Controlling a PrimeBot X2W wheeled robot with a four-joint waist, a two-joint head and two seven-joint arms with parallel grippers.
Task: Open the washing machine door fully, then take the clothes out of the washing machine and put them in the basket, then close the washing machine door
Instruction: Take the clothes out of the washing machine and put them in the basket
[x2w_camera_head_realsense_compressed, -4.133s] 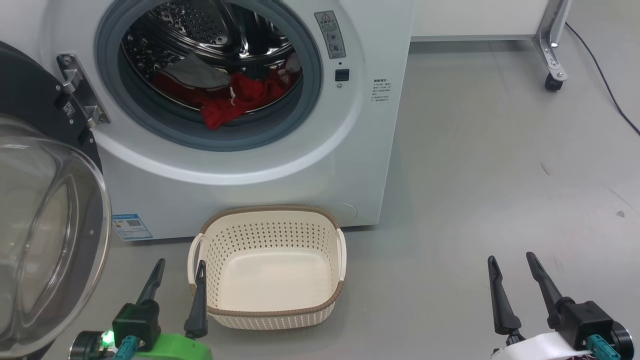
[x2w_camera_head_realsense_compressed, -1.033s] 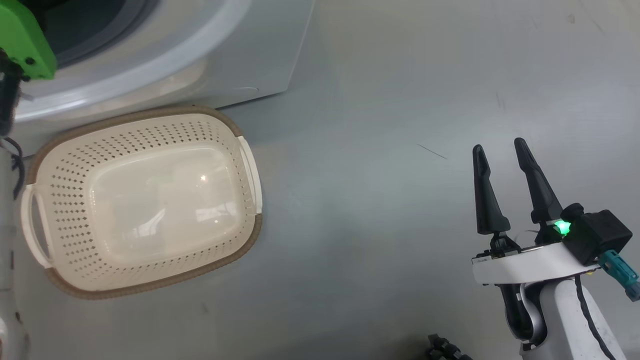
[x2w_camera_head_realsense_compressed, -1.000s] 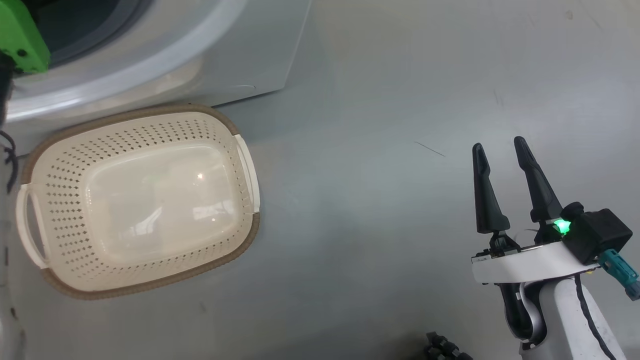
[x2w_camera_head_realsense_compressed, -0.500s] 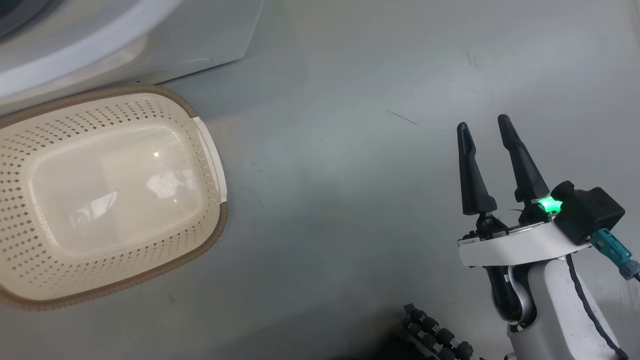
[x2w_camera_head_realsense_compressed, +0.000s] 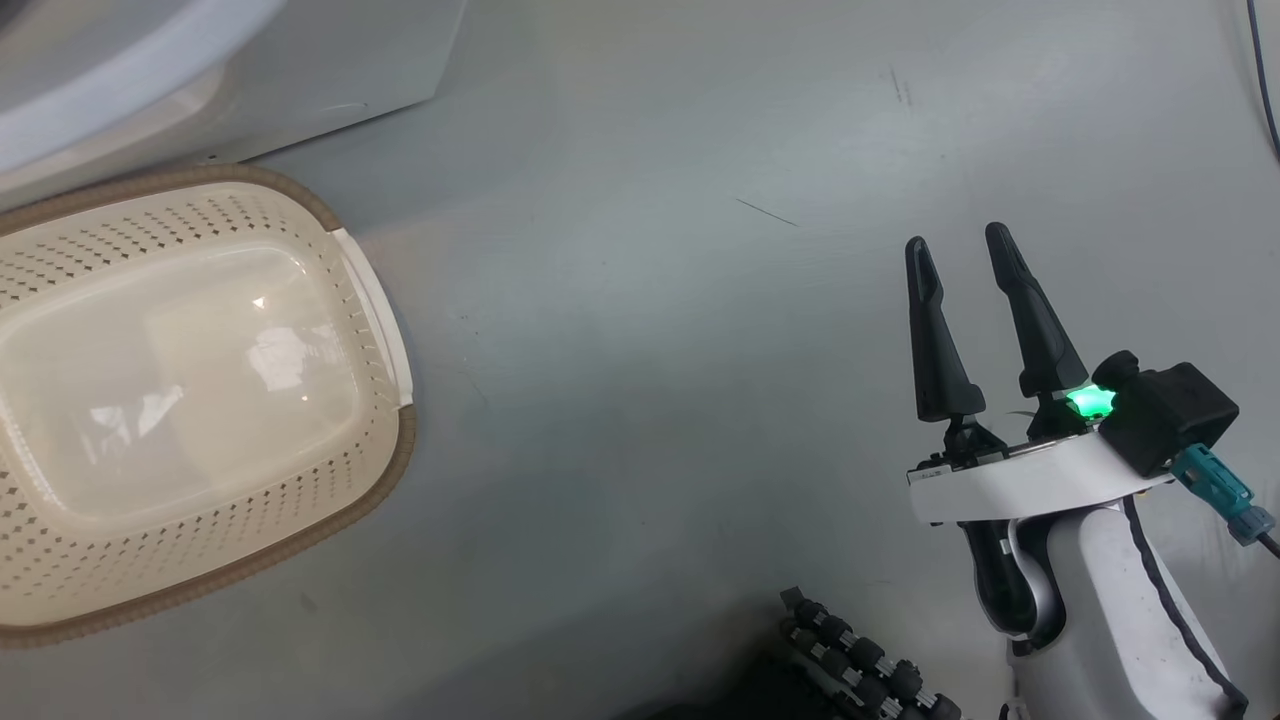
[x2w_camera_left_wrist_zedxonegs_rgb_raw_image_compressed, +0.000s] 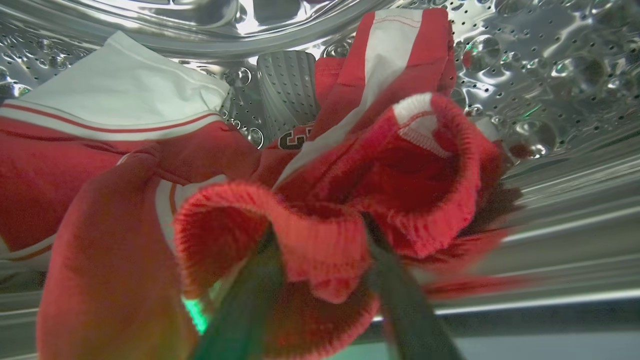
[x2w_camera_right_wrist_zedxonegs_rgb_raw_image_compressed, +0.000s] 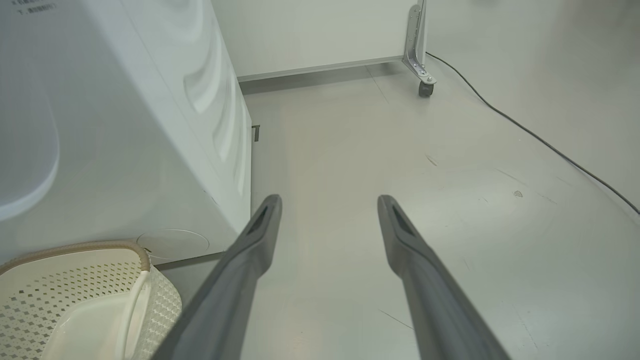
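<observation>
Cream basket (x2w_camera_head_realsense_compressed: 200, 525) with rows of small diamond holes and a brown woven-look rim. Bright red clothes (x2w_camera_left_wrist_zedxonegs_rgb_raw_image_compressed: 415, 165) with white stripes and ribbed red edging. Shiny silver drum (x2w_camera_left_wrist_zedxonegs_rgb_raw_image_compressed: 550, 60), dimpled and dotted with holes. White washing machine (x2w_camera_right_wrist_zedxonegs_rgb_raw_image_compressed: 125, 150) on a pale grey floor (x2w_camera_head_realsense_compressed: 640, 350). Right gripper (x2w_camera_head_realsense_compressed: 955, 238): black fingers (x2w_camera_head_realsense_compressed: 935, 340), a glowing green light (x2w_camera_head_realsense_compressed: 1088, 402).

Grey floor (x2w_camera_right_wrist_zedxonegs_rgb_raw_image_compressed: 350, 150), black cable (x2w_camera_right_wrist_zedxonegs_rgb_raw_image_compressed: 549, 145), wheeled frame (x2w_camera_right_wrist_zedxonegs_rgb_raw_image_compressed: 416, 45)

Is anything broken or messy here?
Nothing looks broken or spilled. The clothes are just bunched up inside the washing machine, and the basket sits upright and empty on the floor.
</observation>
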